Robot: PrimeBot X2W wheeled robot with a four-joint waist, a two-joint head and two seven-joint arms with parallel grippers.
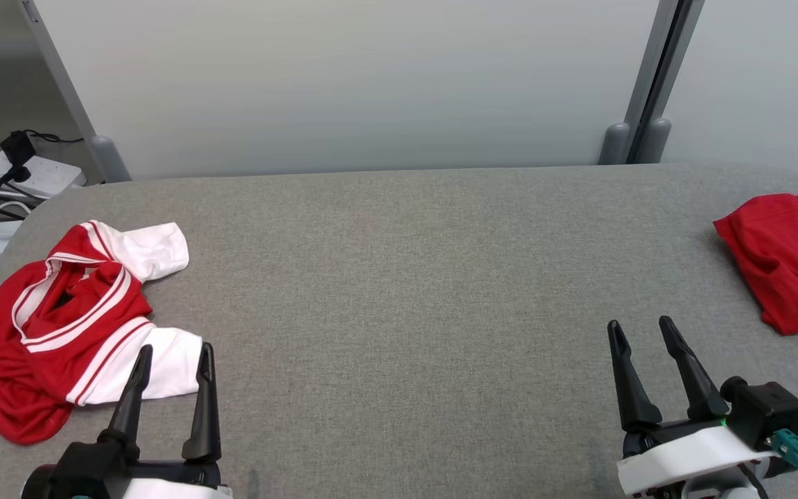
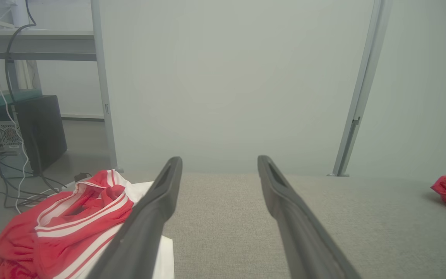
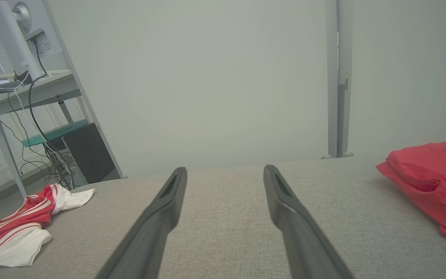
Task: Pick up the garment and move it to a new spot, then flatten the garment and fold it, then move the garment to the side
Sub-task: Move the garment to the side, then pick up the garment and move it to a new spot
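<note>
All 3 steps are judged undone: the red-and-white garment [image 1: 59, 326] is seen crumpled by the bench's [image 1: 399, 291] left edge, ungrasped, the fingers of the left gripper [image 1: 175, 348] and right gripper [image 1: 640, 323] held apart, empty.

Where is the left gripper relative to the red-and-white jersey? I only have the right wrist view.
Observer: The left gripper is open at the jersey's near edge, fingertips overlapping a white sleeve; contact unclear.
Operator: Which way is its collar?
Observer: The collar opening faces up, in the heap's middle.
Operator: Anything past the table's left corner?
Observer: A white power strip with black cables plugged in.
</note>
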